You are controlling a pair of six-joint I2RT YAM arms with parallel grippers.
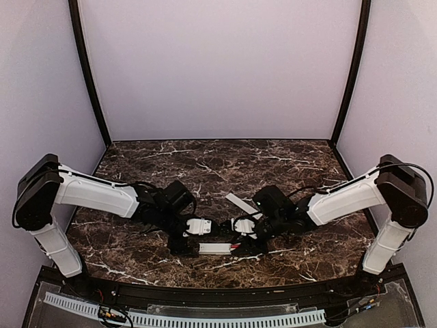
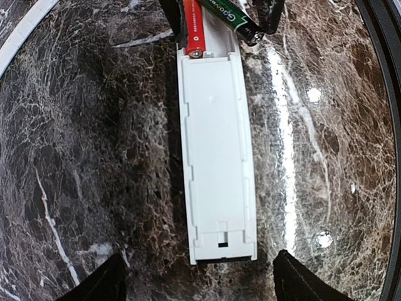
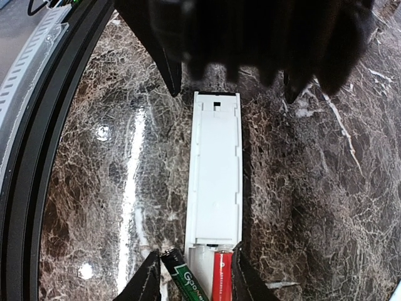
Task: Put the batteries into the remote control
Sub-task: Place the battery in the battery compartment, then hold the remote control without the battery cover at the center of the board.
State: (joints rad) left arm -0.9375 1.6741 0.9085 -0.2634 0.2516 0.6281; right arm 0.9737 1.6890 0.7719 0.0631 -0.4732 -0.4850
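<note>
- I see the remote control point(image 1: 215, 248) lying flat across the near middle of the counter point(image 1: 205, 164), back side up, with its long axis running left to right.
- Its battery slot is at the right end. The red battery point(image 3: 222, 276) lies in the slot, in line with the remote.
- The green battery point(image 3: 183, 279) lies tilted. In the left wrist view it crosses the slot's edge at an angle and one end pokes out past the remote's side wall.
- My left gripper point(image 2: 200, 269) is at the remote's left end. Its fingers point(image 2: 103, 285) are spread wide, one on each side of the remote, with bare counter showing between them and the plastic.
- My right gripper point(image 3: 197, 263) is at the battery end. Its fingers point(image 3: 147, 282) are parted to a narrower gap that takes in both batteries and the slot. I cannot tell whether they touch the remote.
- A thin white cover plate point(image 1: 243, 205) lies on the counter just beyond the two grippers, on the far side.
</note>
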